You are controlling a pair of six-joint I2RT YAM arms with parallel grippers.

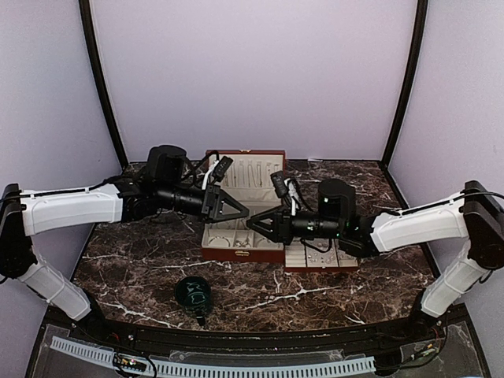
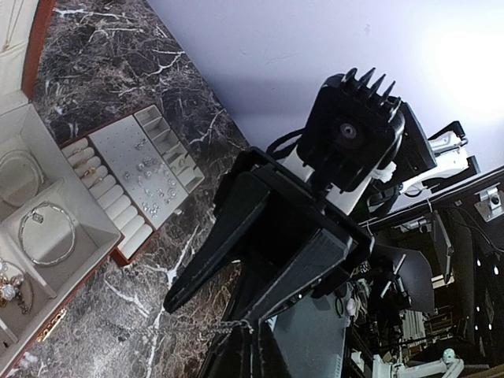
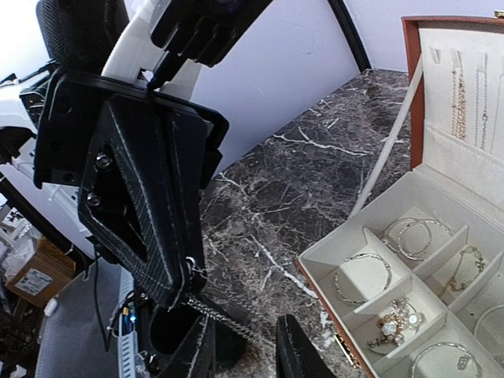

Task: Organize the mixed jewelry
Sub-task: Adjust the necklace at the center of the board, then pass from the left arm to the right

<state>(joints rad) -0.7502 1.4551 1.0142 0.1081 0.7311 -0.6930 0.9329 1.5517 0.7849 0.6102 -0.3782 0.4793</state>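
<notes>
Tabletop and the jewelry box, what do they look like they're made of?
Tabletop: polished dark marble or a marble-look laminate, glossy with white veining. Jewelry box: reddish-brown shell, perhaps leatherette or lacquered wood, unclear which; its lining is cream, matte and padded-looking, probably fabric or faux suede.

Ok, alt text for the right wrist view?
A thin chain runs from the tip of the left pincer down toward the open right pincer. Nearby, an open jewelry box with bangles in cream compartments sits on a dark marble table.
</notes>
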